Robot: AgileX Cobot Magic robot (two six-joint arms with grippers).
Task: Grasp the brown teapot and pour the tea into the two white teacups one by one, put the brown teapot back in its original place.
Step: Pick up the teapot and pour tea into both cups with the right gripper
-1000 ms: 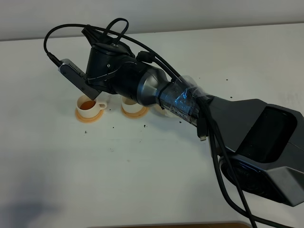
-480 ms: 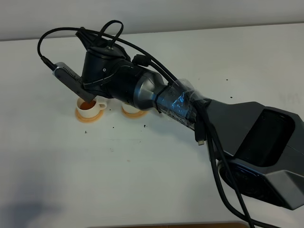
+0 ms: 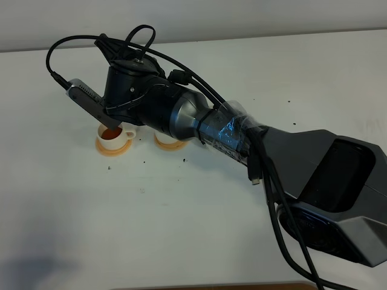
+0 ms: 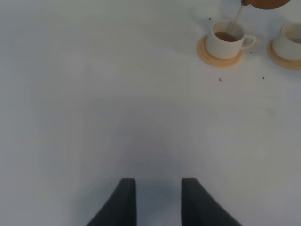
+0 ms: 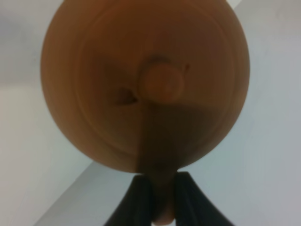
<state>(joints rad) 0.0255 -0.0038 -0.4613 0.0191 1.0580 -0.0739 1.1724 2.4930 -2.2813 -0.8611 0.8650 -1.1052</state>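
White tabletop [image 3: 181,211]; right gripper [image 5: 163,195] pinches brown teapot [image 5: 146,84] by its loop handle [image 5: 162,214], likely heavy, brittle clay; left gripper [image 4: 157,195] spread, idle

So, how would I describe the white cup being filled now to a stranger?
On the white table, a small cream-white ceramic cup stands beside its twin, each on a round orange coaster. It is the left one in the high view, and only it has a thin tea stream falling in.

On the table [image 3: 181,211], the left teacup [image 3: 113,135] stands on a coaster [image 3: 112,150] and the second teacup [image 4: 290,41] stands on another coaster [image 3: 169,142] just to its right. The teapot [image 5: 143,84] hangs above the left teacup.
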